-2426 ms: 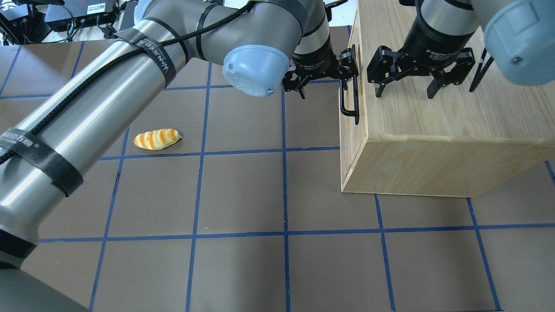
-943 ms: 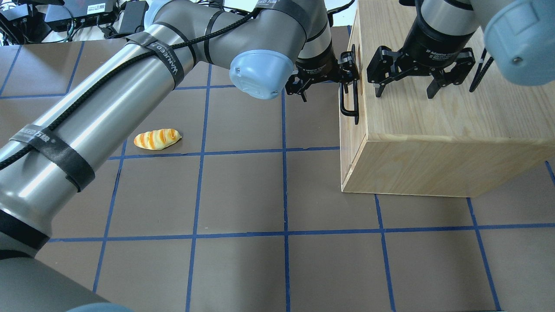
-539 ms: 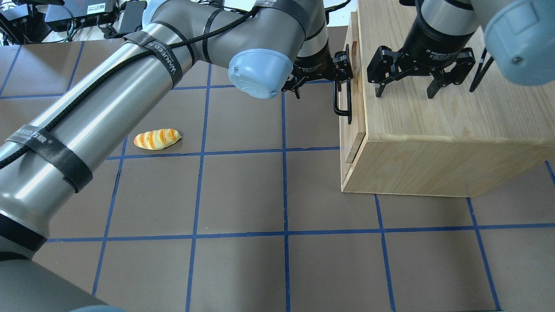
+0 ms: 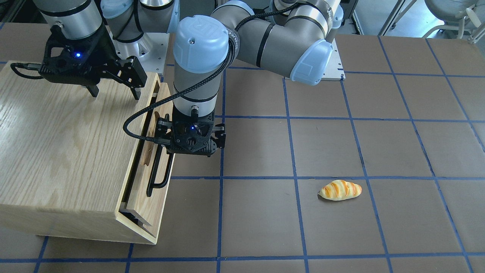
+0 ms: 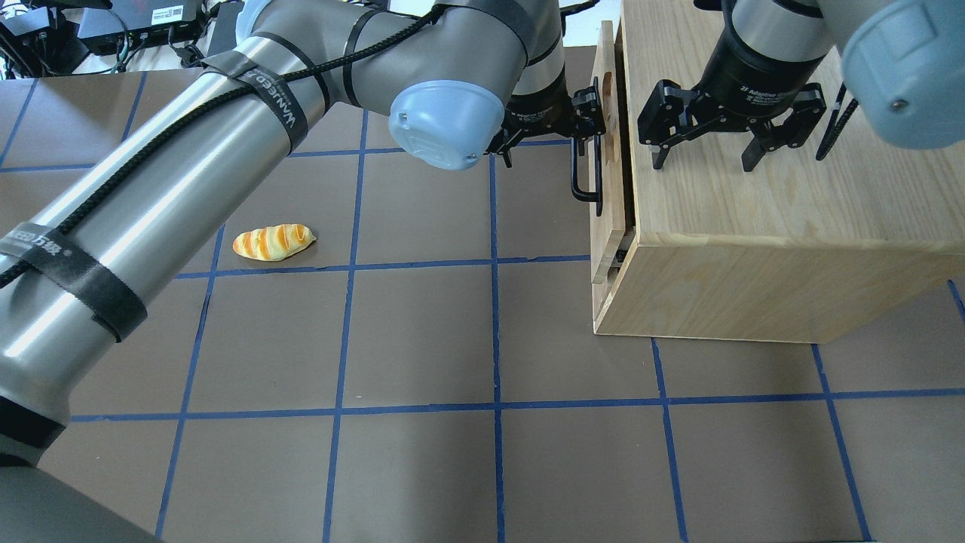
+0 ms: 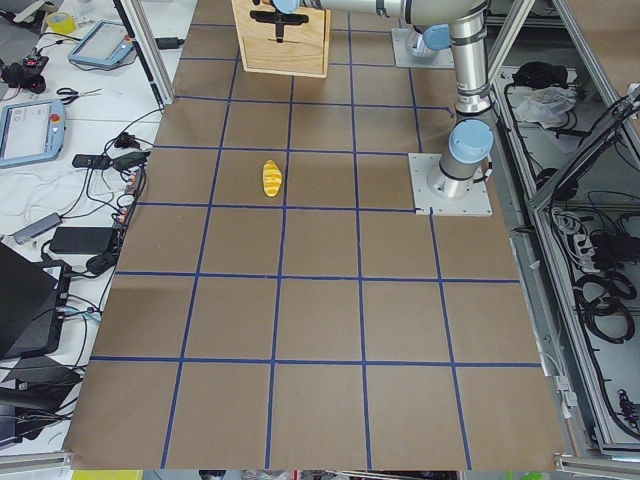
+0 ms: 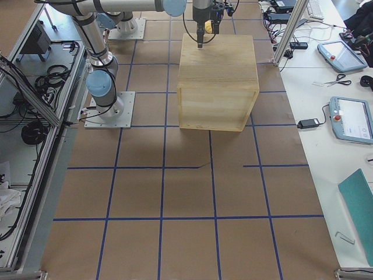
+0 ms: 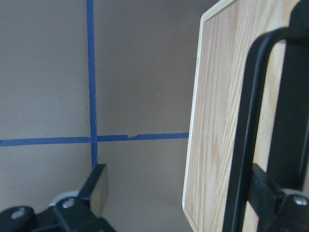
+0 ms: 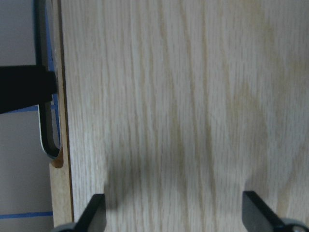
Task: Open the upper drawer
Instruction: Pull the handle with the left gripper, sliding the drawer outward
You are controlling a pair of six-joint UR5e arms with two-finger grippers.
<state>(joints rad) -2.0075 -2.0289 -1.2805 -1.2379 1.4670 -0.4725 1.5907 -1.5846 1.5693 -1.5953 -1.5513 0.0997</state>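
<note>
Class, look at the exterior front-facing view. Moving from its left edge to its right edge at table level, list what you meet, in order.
Wooden cabinet → upper drawer, pulled partly out → left end effector at the drawer's black handle → bread roll. The right end effector overlaps the cabinet, so it is left out.

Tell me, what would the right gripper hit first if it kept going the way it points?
The cabinet top, right beneath the right gripper; how much gap is left is unclear.
</note>
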